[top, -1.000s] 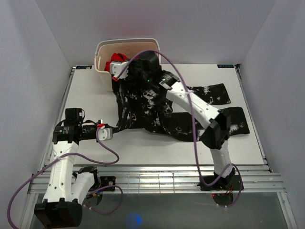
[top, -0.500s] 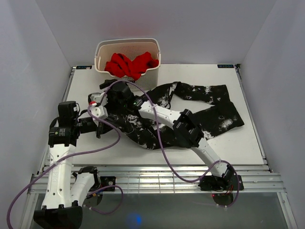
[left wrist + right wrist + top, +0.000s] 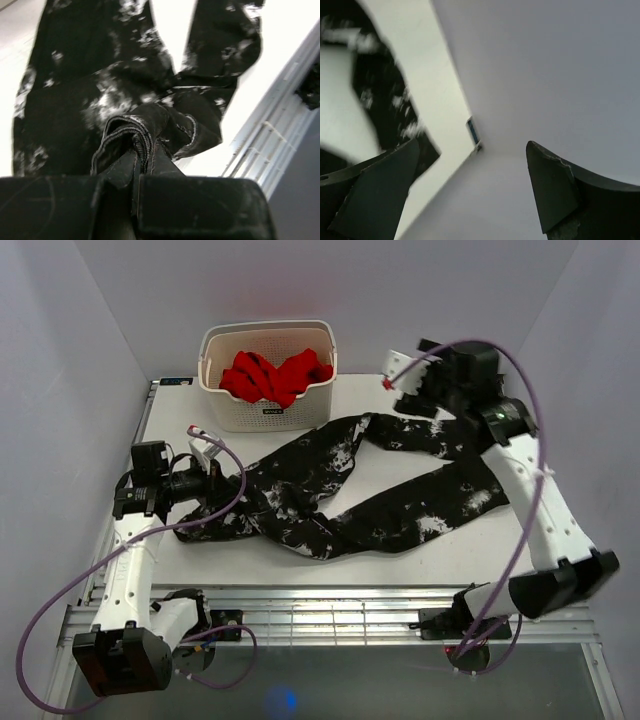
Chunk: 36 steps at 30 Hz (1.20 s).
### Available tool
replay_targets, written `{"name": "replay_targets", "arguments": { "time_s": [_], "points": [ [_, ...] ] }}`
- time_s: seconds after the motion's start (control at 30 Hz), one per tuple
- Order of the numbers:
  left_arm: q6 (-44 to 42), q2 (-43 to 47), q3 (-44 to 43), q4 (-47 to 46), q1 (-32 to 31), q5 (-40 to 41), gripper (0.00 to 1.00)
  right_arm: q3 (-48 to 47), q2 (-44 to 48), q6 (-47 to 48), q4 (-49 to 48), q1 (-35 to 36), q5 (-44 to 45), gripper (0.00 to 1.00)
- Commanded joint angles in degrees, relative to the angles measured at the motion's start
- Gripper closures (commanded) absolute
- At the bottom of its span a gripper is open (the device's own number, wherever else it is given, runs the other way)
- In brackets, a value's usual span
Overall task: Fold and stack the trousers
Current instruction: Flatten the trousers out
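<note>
The trousers (image 3: 390,515) were soft, matt black cloth flecked with white, creased, with rows of stitching along the bunched edge. The tabletop (image 3: 300,565) looked smooth, matt white. The basket (image 3: 240,415) was cream plastic with perforated walls; the garment (image 3: 272,375) inside was matt red cloth. The left pincer (image 3: 135,172) had dull black plastic fingers. The rails (image 3: 330,605) were ribbed grey metal.

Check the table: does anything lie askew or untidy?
The trousers lie rumpled and twisted across the table, legs splayed and creased rather than flat, with one end bunched in the shut left gripper.
</note>
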State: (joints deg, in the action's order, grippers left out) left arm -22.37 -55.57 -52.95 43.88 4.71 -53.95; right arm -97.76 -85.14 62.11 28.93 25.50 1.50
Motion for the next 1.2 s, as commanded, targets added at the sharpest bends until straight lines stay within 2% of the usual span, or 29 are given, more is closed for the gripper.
{"name": "replay_targets", "arguments": {
  "time_s": [0.0,0.03,0.1,0.13,0.17,0.23,0.3,0.43,0.47,0.57,0.6,0.63,0.7,0.8,0.83,0.93,1.0,1.07,1.13,1.17],
  "points": [
    [0.7,-1.7,0.3,-2.3,1.9,6.7,1.00,10.4,5.9,6.8,30.0,-8.6,-10.3,0.07],
    [-0.5,-2.5,0.6,-2.0,2.5,7.4,1.00,12.7,8.7,9.8,32.8,-14.9,-12.3,0.05],
    [-4.8,-4.2,1.2,-0.3,4.7,8.2,1.00,20.6,11.0,17.8,36.5,-20.8,-12.5,0.01],
    [-6.4,-6.0,1.3,0.2,5.4,8.5,1.00,22.9,12.5,20.5,37.3,-26.6,-12.5,0.00],
    [-7.9,-7.0,1.2,2.2,6.6,8.4,1.00,25.2,13.2,22.7,37.6,-29.1,-12.3,0.05],
    [-14.5,-10.0,0.2,5.6,7.8,6.0,1.00,30.8,14.0,29.0,36.9,-34.9,-12.0,0.06],
    [-19.3,-11.7,-0.4,9.7,8.5,4.7,1.00,35.7,14.4,33.4,34.5,-37.2,-11.5,0.08],
    [-20.9,-15.0,-0.5,11.8,9.0,6.1,1.00,44.5,14.6,39.1,26.3,-39.4,-9.4,0.08],
    [-21.6,-16.0,-0.6,13.4,9.3,6.1,1.00,46.3,14.7,39.9,21.7,-39.5,-9.5,0.08],
    [-28.0,-16.1,-1.4,19.0,10.0,5.9,0.65,54.4,15.2,43.1,10.1,-39.4,-9.2,0.06],
    [-29.6,-15.0,-1.6,20.4,10.4,6.0,0.34,55.9,15.1,43.9,8.2,-39.3,-9.1,0.06],
    [-31.1,-14.3,-2.1,20.9,11.2,6.5,0.16,57.1,14.6,44.2,6.6,-39.3,-9.3,0.06],
    [-30.8,-12.2,-2.2,19.1,14.8,9.1,0.07,59.3,13.6,44.7,3.9,-39.2,-9.1,0.06],
    [-31.7,-12.9,-3.7,17.8,21.3,10.8,0.07,60.5,12.3,44.5,2.4,-39.0,-9.2,0.07],
    [-29.9,-16.5,-5.0,15.2,24.4,12.5,0.08,61.2,11.4,44.4,1.1,-38.2,-8.9,0.11],
    [-26.8,-18.3,-5.0,11.2,24.6,15.4,0.09,62.0,11.0,44.4,0.1,-37.6,-8.4,0.17],
    [-24.8,-21.1,-4.1,7.1,24.6,18.5,0.10,62.4,10.9,44.4,-0.7,-37.3,-8.1,0.29],
    [-25.7,-24.4,-3.8,6.1,24.6,19.6,0.11,62.9,10.7,44.5,-1.1,-36.9,-7.6,0.40],
    [-25.9,-26.2,-3.0,4.6,24.6,22.6,0.12,62.7,10.5,44.2,-0.6,-36.7,-7.3,0.47],
    [-26.6,-27.5,-2.8,4.4,24.6,23.4,0.12,62.6,10.4,44.0,0.2,-36.6,-7.1,0.55]
  ]
}}
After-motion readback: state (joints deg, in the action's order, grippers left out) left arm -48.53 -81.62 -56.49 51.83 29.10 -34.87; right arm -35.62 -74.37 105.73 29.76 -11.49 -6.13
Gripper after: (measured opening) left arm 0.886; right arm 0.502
